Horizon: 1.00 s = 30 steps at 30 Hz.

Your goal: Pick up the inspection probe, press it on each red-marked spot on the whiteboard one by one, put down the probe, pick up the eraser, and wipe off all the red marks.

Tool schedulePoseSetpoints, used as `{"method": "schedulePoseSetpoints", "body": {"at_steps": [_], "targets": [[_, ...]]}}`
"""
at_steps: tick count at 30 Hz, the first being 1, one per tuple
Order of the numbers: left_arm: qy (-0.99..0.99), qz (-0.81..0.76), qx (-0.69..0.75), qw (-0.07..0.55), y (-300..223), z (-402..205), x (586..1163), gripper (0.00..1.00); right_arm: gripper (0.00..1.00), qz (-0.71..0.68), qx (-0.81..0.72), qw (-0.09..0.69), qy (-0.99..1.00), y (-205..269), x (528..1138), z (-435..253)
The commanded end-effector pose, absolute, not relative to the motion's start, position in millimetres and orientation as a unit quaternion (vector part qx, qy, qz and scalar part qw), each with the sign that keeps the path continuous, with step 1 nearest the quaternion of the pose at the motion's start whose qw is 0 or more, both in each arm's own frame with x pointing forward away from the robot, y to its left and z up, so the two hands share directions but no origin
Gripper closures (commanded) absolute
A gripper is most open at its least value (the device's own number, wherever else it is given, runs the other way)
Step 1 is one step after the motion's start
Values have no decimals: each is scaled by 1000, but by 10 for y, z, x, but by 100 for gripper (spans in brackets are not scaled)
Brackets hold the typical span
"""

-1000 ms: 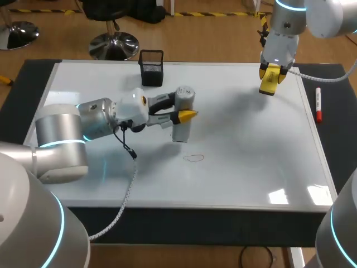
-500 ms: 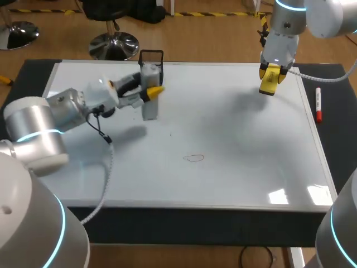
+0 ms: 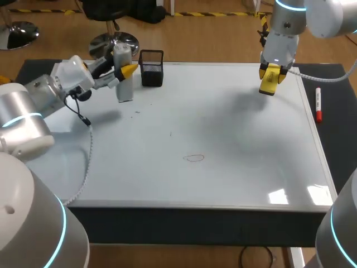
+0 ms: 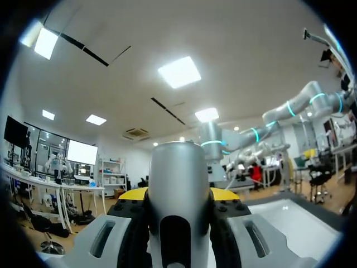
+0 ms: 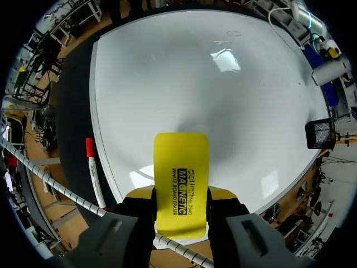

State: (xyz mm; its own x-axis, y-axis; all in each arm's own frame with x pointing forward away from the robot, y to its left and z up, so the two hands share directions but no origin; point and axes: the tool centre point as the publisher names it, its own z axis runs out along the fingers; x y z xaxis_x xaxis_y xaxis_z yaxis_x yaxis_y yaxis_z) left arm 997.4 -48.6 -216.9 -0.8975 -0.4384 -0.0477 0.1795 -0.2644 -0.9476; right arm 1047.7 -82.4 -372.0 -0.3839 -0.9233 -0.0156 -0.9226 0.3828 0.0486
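The grey cylindrical probe [image 3: 124,84] stands upright over the whiteboard's [image 3: 240,139] far left part, just left of the black mesh cup [image 3: 151,68]. My left gripper [image 3: 126,71] is shut on its upper half. In the left wrist view the probe [image 4: 179,167] fills the gap between the fingers. A faint red oval mark [image 3: 194,158] lies near the board's middle. My right gripper [image 3: 269,77] hangs over the far right corner, shut on the yellow eraser [image 3: 269,81]. The right wrist view shows that eraser [image 5: 181,184] between the fingers, above the board [image 5: 223,95].
A red-capped marker [image 3: 318,104] lies on the dark mat right of the board, and shows beside the eraser as the marker [image 5: 93,173] in the right wrist view. Tiny dark specks [image 3: 171,133] dot the board. The mesh cup [image 5: 319,134] stands at the far edge.
My left arm has carried the probe from the board's middle back and to the left, ending beside the mesh cup. The right arm with the eraser has stayed still.
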Motion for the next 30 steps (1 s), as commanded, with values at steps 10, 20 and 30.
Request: {"method": "schedulePoseSetpoints", "body": {"at_steps": [10,20,30], "targets": [[578,-784,-119,193,-307,-2218,10316,100,100,-24,556,9,-831,-829,10491,-3712],[578,-785,-119,190,-256,-2181,10386,100,100,-24,556,9,-831,-829,10491,-3712],[578,-785,-119,190,-256,-2181,10386,100,100,-24,556,9,-831,-829,10491,-3712]]}}
